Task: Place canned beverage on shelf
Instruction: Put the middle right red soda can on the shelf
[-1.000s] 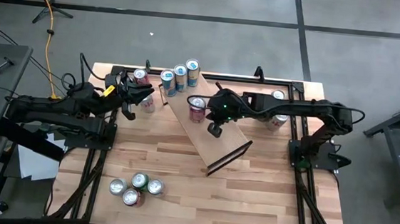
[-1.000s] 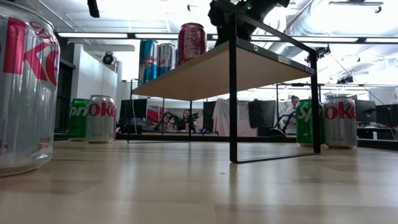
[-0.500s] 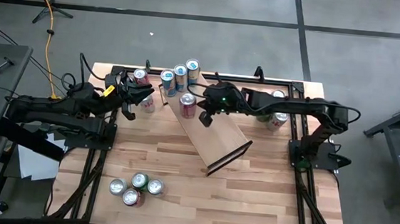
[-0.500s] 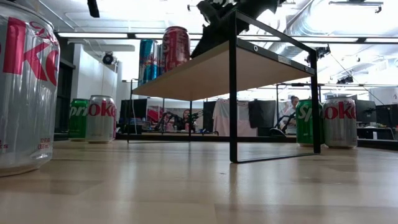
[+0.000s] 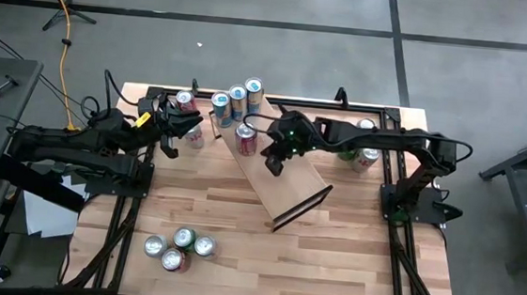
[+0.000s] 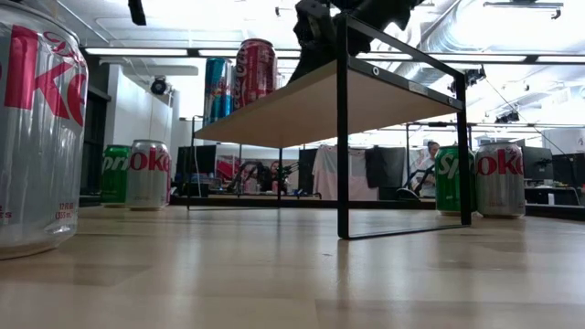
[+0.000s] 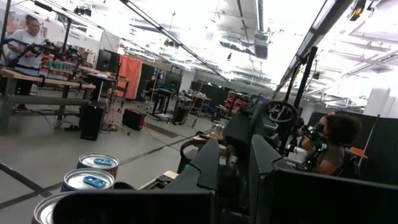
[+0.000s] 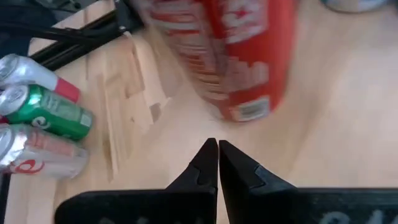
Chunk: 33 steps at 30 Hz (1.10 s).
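Butcher-block desk (image 5: pixel 237 240), pale striped wood. Grey floor around it, dark tape lines (image 5: pixel 255 21) crossing. Yellow cable (image 5: pixel 66 19) on floor beyond desk's far left corner, near black tripod stand (image 5: pixel 66 17). White papers (image 5: pixel 46 211) on floor left of desk. Low view: room behind, person (image 6: pixel 430 151) seated far off; orange cloth (image 7: pixel 129 67) in left wrist view.

Red can (image 8: pixel 242 56) blurred in right wrist view, top cut off. Nearest silver can (image 6: pixel 37 137) cropped at low view's edge.
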Each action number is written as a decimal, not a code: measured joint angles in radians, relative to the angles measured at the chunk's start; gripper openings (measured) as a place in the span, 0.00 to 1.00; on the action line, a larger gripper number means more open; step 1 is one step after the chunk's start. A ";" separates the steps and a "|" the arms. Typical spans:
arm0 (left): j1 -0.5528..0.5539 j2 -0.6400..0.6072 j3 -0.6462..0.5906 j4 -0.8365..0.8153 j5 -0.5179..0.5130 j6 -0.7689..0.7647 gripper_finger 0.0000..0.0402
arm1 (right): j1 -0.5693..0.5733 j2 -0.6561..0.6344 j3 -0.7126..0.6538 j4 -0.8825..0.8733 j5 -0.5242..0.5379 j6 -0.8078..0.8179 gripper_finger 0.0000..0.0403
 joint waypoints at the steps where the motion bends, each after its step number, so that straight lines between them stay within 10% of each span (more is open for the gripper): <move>1: 0.000 0.000 0.000 0.000 0.000 0.000 0.00 | 0.006 0.004 0.000 0.024 0.001 0.002 0.00; 33: 0.000 0.000 0.000 0.001 -0.013 0.008 0.00 | -0.011 0.058 0.000 0.321 0.004 -0.017 0.00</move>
